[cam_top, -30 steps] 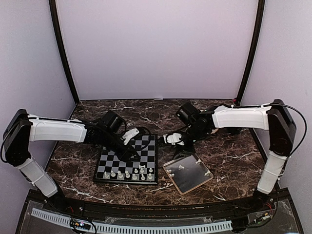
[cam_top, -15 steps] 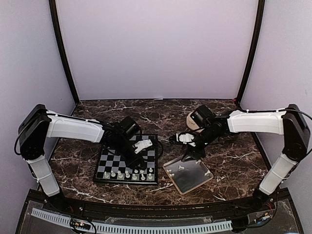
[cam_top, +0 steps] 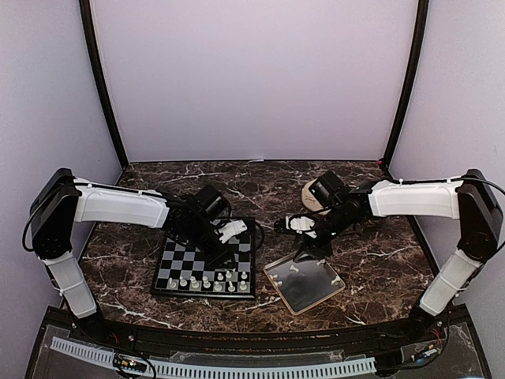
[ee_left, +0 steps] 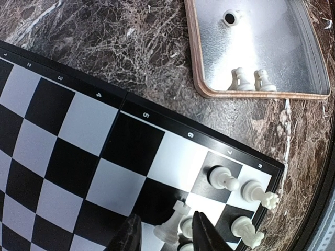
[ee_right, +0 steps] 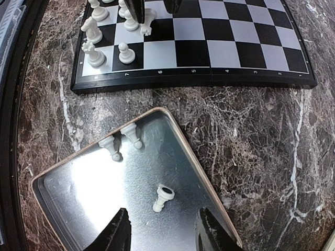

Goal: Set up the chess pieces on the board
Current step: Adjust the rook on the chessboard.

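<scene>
Left gripper [ee_left: 167,230]: low over the board's corner, jaws part-way apart either side of a tilted white piece [ee_left: 170,227]. Cannot tell whether they pinch it.
Likely reason: seating that piece next to the ones standing there.
Board [ee_left: 68,136]: flat on the worktop [ee_right: 251,146]; chess pieces [ee_left: 225,179] stand along its near edge.
Right gripper [ee_right: 166,232]: jaws apart, empty, poised above the tray [ee_right: 73,198], presumably lined up for a pick.
Tray contents: five pieces, among them one lying flat [ee_right: 164,197] just ahead of the fingers, two against the rim.
</scene>
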Controlling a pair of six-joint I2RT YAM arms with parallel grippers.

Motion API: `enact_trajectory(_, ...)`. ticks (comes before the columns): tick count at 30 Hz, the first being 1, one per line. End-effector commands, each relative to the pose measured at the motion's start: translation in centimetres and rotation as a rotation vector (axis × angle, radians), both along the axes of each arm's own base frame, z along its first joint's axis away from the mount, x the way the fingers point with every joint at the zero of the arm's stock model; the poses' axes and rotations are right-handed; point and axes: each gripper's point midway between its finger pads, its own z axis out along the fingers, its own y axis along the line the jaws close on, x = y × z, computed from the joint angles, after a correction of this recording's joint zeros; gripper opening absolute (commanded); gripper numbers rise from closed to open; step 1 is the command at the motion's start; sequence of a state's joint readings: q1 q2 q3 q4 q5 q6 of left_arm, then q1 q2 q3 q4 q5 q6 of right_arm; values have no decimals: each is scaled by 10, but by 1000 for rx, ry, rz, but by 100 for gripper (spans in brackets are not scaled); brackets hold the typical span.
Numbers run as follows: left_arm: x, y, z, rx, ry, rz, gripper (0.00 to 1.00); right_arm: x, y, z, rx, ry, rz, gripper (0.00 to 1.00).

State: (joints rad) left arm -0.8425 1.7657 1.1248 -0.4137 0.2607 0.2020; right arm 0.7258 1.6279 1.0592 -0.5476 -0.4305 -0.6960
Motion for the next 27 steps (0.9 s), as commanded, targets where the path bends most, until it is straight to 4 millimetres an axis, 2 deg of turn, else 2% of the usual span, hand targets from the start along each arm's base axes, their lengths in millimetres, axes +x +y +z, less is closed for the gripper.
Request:
enact_trajectory(1,5,0,21,-25,-15,13,35,0,2,8,34,-9,-9,43)
enact_trajectory(5,2,-5,25,-49,10,8,34,1,3,9,38,-10,-9,43)
enact_trajectory(13,15,11,19,40,-58,-30,32,-1,2,6,36,-2,-7,43)
enact_trajectory(27,8,2,10,36,-23,-123,32,-2,0,3,31,1,-10,43)
